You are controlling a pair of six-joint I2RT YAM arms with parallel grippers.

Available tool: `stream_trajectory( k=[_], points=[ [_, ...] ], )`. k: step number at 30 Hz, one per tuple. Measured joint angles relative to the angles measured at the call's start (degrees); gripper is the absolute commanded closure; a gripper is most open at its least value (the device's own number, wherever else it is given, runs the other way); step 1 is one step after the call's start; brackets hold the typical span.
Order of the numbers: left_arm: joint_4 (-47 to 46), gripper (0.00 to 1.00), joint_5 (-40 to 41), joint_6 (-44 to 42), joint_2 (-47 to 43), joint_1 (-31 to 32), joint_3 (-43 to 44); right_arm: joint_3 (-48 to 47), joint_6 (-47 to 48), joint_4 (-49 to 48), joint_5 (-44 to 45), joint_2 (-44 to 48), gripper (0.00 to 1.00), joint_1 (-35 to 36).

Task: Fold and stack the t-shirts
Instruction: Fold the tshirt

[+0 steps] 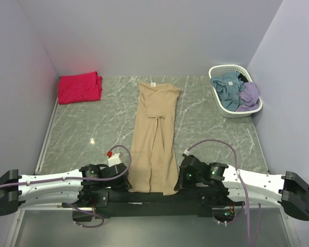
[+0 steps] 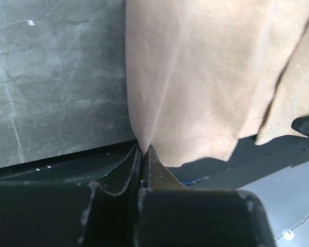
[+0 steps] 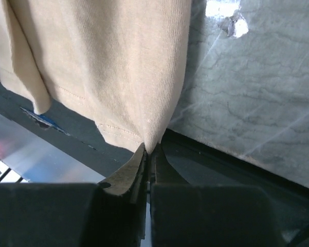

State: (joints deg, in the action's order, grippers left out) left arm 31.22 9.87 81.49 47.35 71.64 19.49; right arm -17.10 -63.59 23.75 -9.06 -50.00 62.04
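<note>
both left gripper (image 2: 143, 150) and right gripper (image 3: 150, 150) clamp the tan t-shirt (image 1: 154, 128) hem; pinched corners hidden between jaws.

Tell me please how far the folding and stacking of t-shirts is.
Done: the red-pink t-shirt lies folded far left. In hand: the left gripper and right gripper pinch the near hem of the tan t-shirt, already folded narrow. Left: folding it shorter, then stacking.

No legible text anywhere.
</note>
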Motion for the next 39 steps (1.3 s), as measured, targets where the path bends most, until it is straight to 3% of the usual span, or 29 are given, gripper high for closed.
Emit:
stream_trajectory(
  k=[11, 18, 25, 32, 39],
  points=[
    [3.8, 0.99, -1.0, -2.4, 0.9, 1.4, 7.8, -6.2, -2.7, 11.0, 2.7, 8.2, 1.0, 3.2],
    [8.0, 0.99, -1.5, -1.1, 0.1, 5.2, 10.4, -9.9, -4.4, 19.9, 5.0, 8.2, 1.0, 7.8],
    [13.7, 0.99, 1.7, -0.8, 0.5, 5.7, 15.6, -17.4, -3.3, 24.2, 10.2, 6.6, 1.0, 7.7],
    [18.0, 0.99, 11.3, -2.5, 7.7, 4.0, 28.3, -22.0, 5.3, 22.4, 13.4, 1.4, 1.0, -2.9],
    [15.0, 0.99, 16.0, -11.9, 12.3, -9.5, 31.7, -24.3, 16.5, 17.6, 13.0, -7.2, 1.0, -14.4]
  ],
)
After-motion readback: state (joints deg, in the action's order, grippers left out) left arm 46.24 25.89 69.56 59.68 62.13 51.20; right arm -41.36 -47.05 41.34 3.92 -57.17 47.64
